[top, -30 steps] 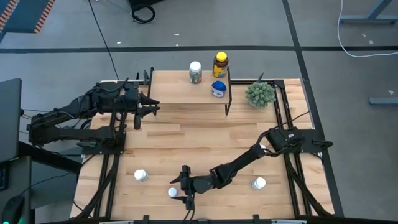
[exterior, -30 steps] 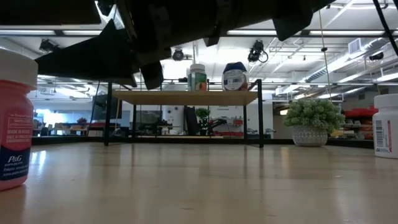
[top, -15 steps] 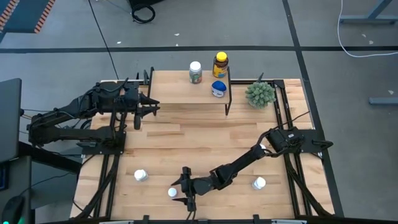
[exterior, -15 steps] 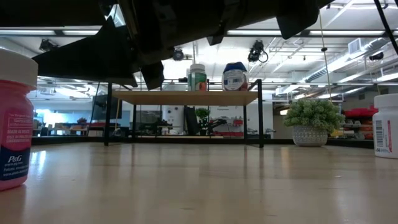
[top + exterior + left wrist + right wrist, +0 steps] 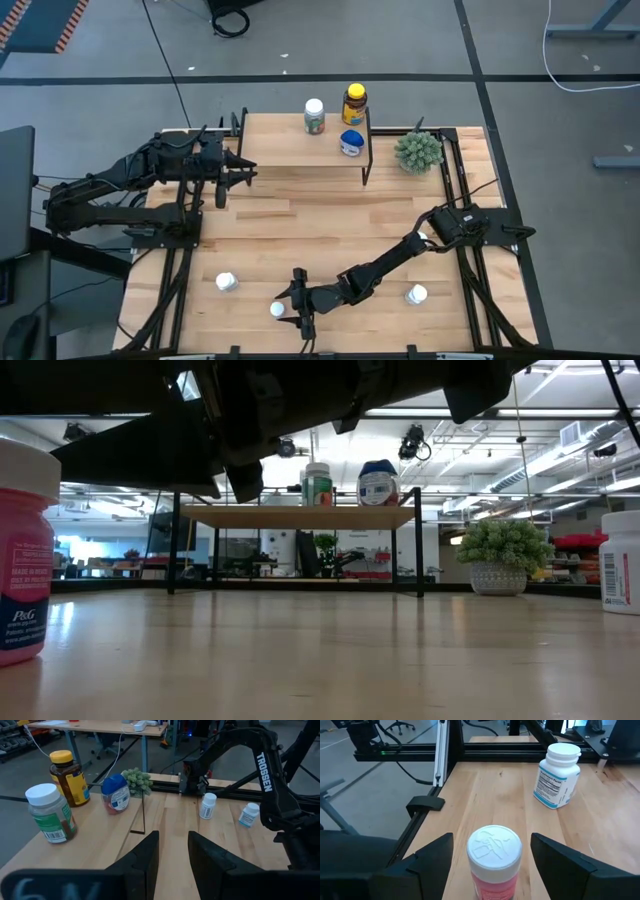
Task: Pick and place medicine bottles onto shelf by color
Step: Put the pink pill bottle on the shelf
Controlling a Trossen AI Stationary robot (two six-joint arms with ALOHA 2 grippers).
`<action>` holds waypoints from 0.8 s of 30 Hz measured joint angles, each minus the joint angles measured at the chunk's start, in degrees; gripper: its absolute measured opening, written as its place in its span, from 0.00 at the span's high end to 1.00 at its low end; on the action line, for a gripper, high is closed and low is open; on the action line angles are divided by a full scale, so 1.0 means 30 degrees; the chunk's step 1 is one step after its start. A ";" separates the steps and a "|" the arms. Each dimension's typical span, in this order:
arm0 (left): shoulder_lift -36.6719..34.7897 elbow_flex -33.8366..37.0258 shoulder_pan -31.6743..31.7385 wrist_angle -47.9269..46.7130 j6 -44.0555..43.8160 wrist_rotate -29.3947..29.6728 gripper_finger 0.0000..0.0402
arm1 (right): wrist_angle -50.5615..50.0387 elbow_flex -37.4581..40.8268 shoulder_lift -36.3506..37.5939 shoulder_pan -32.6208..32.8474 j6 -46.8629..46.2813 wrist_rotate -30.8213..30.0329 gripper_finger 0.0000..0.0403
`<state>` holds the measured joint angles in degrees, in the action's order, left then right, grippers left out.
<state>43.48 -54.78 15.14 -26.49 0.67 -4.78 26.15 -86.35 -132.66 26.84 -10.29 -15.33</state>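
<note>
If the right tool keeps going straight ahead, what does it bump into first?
Probably the pink bottle with the white cap. It stands right between the open fingers of the right tool. A white bottle stands farther on, off to one side.

shelf (image 5: 300, 517): green-labelled bottle (image 5: 318, 485) and blue-lidded bottle (image 5: 378, 483) on top
near left: pink bottle (image 5: 24, 550) — cropped
right: plant (image 5: 503, 555), white bottle (image 5: 621, 562)
overhead: dark arm (image 5: 250, 410)
</note>
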 joint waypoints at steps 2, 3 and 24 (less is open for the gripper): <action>0.0000 0.0000 0.0000 -0.0003 0.0000 0.0000 0.73 | -0.0004 0.0000 0.0000 -0.0031 0.0086 0.0000 0.32; 0.0000 0.0000 0.0000 -0.0003 0.0001 0.0000 0.73 | -0.0017 0.0000 0.0000 -0.0051 0.0095 -0.0003 0.32; 0.0000 0.0000 0.0006 -0.0010 0.0022 0.0204 0.73 | -0.0676 0.0000 -0.0015 -0.0206 0.0139 0.0479 0.32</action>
<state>43.48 -54.78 15.15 -26.52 0.73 -4.16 24.12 -86.35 -132.70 26.22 -9.87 -13.90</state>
